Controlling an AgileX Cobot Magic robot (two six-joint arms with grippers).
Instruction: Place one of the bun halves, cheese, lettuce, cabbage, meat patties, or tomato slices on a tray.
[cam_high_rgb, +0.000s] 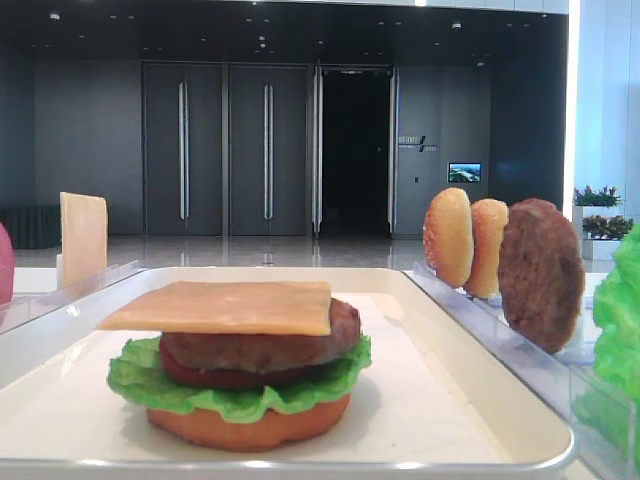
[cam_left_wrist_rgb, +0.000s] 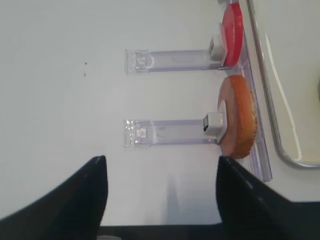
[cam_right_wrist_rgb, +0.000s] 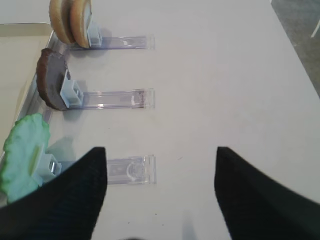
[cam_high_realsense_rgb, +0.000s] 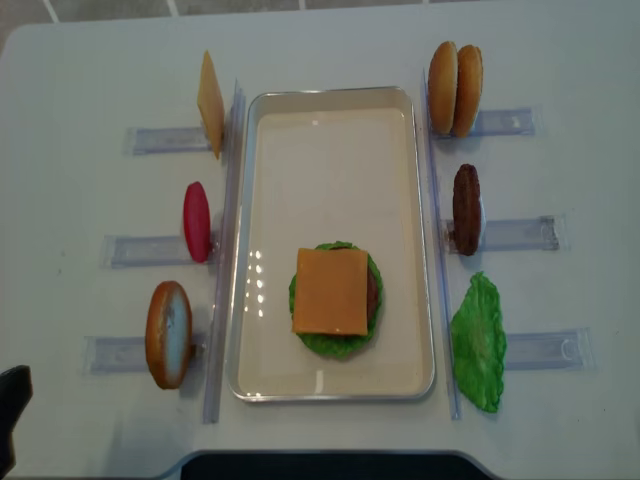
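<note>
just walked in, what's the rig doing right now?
Building a burger on the tray. The stack so far, bottom up: bun half, lettuce, tomato slice, meat patty, cheese on top. Nothing is being handled: the left gripper and right gripper both stand open and empty over the table, beside the racks of spare ingredients.

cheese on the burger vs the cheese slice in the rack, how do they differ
The cheese on the burger lies flat; the cheese slice in the rack stands on edge. The first tops the stack inside the tray; the second sits outside it, to the left. Both are thin, square and yellow-orange.
</note>
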